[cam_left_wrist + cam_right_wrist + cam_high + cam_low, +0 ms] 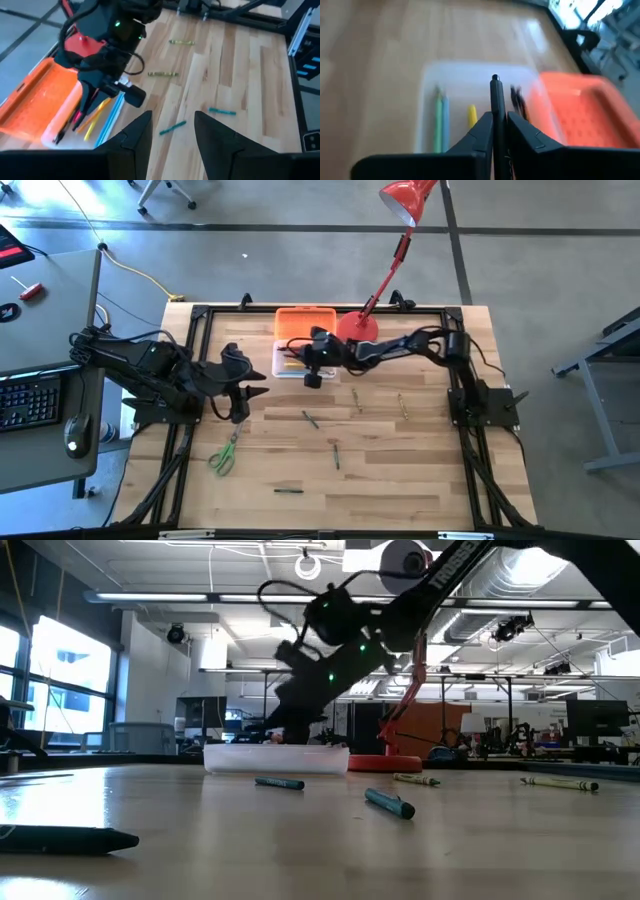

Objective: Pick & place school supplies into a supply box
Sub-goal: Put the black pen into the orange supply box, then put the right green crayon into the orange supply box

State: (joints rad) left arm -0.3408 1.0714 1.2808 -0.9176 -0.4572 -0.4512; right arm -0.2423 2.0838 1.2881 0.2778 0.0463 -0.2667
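The supply box stands at the table's far middle, its clear base beside its opened orange lid. Several pens lie in the base. My right gripper hangs over the base, shut on a black pen. My left gripper waits open at the table's left, touching nothing. Green-handled scissors and several loose pens lie flat on the wood. My right gripper pinches the black pen between its two fingers. The pen lies along the fingers, and its free end sticks out past the fingertips. The fingers slant down from the table's right side. The pen is over the clear base.
The red lamp's round base stands right next to the box, its arm leaning up to the shade. More pens lie at the right and near the front. A black frame rims the table.
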